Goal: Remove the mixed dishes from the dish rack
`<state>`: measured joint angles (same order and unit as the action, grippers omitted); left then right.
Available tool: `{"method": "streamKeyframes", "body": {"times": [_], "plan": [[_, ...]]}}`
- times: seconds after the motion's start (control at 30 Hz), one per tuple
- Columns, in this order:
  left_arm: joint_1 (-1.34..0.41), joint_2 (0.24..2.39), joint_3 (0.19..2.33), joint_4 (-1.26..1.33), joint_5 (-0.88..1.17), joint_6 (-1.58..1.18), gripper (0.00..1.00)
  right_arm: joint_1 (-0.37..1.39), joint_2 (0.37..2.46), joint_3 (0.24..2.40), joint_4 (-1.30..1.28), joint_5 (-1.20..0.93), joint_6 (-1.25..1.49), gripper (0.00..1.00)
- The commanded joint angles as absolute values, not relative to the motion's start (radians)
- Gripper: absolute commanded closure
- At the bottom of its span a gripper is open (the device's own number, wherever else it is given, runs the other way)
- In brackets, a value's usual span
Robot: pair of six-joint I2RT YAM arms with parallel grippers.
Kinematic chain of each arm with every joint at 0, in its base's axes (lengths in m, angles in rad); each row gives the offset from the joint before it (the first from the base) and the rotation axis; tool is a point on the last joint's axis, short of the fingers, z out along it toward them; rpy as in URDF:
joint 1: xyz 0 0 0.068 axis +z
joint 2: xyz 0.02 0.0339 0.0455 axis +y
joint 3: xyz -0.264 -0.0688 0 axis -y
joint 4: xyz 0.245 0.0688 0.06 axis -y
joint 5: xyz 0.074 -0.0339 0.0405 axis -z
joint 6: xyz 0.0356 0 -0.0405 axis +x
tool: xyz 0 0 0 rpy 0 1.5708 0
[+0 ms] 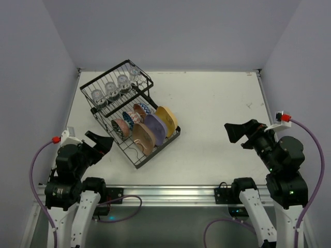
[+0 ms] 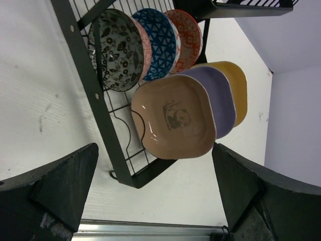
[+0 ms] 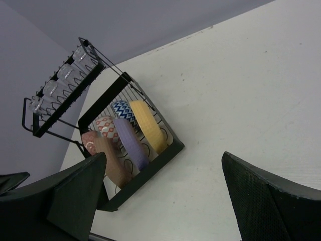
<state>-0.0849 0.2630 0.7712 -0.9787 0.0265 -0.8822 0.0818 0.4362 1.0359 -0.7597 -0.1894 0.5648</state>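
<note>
The black wire dish rack sits on the left half of the white table. Its basket section holds several clear glass cups. In the tray section a yellow plate, a purple plate and a tan plate stand on edge, with pink, blue and red-brown bowls behind them. My left gripper is open, just off the rack's near-left side, facing the tan plate. Far to the right of the rack, my right gripper is open and empty.
Bare white table spreads to the right of the rack. Walls close in the table at the back and both sides. A metal rail with the arm bases runs along the near edge.
</note>
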Motion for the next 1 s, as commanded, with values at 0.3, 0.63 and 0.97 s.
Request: {"method": "streamKeyframes", "body": {"times": [0.3, 0.63, 0.97], "plan": [[-0.067, 0.448, 0.684, -0.707, 0.324, -0.934, 0.0, 0.077, 0.486, 0.996, -0.663, -0.267, 0.603, 0.01], [-0.069, 0.445, 0.677, -0.537, 0.292, -1.107, 0.0, 0.077, 0.526, 0.96, -0.588, -0.301, 0.618, 0.01], [-0.294, 0.651, 0.81, -0.561, 0.209, -1.097, 0.0, 0.077, 0.574, 0.986, -0.581, -0.287, 0.635, 0.01]]}}
